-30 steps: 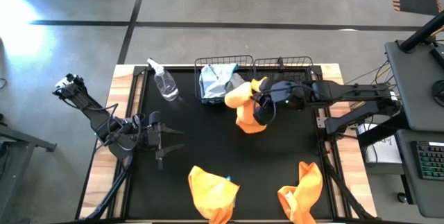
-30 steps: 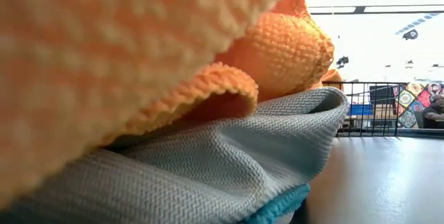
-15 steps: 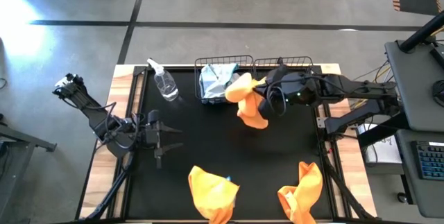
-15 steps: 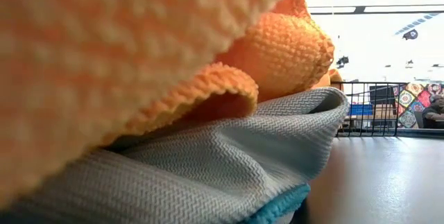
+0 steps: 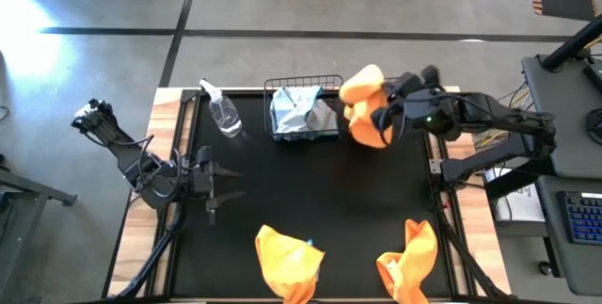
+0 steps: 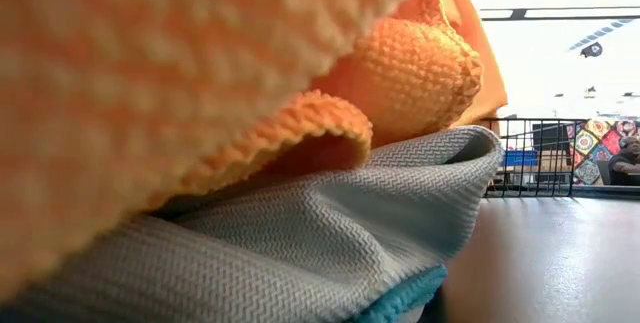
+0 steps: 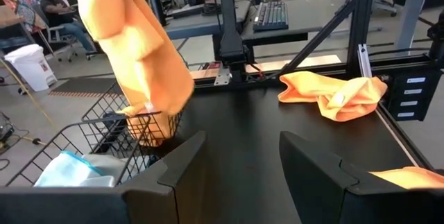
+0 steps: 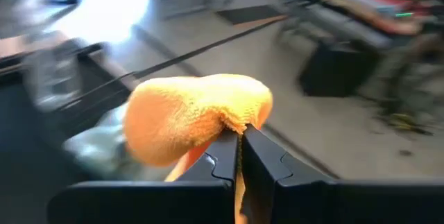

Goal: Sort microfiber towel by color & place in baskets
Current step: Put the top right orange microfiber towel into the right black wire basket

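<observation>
The right pincer is clamped on an orange towel, which hangs over the right basket, beside the left basket holding a blue-grey towel. The left pincer waits apart, well clear.

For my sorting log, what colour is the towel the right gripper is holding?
Bright orange towel, clearest in the high view.

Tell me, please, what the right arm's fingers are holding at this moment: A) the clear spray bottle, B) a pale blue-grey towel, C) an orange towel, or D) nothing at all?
C: in the right wrist view the right gripper has its fingers pinched shut on an orange towel, and the high view shows that towel hanging above the right-hand basket.
</observation>
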`<control>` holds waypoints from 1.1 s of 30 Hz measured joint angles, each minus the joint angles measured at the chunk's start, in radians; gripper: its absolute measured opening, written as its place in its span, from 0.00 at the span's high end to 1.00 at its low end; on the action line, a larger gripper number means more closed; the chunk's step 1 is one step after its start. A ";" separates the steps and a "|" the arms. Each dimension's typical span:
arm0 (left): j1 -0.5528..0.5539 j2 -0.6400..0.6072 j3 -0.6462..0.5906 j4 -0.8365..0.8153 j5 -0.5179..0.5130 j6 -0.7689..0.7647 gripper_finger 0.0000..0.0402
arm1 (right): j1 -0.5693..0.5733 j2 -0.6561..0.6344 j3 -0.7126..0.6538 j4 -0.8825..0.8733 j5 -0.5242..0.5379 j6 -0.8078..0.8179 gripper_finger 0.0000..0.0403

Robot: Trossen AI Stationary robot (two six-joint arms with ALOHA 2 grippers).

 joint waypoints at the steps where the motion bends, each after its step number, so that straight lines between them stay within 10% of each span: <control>1: 0.000 -0.002 0.000 0.000 -0.001 0.004 0.59 | -0.008 -0.007 0.000 0.001 0.039 -0.001 0.98; 8: 0.000 -0.021 0.000 0.001 -0.002 0.008 0.59 | -0.101 -0.045 0.000 0.001 0.204 -0.016 0.98; 33: 0.000 -0.037 0.000 0.002 -0.002 0.007 0.59 | -0.325 -0.041 0.000 -0.001 0.161 -0.040 0.98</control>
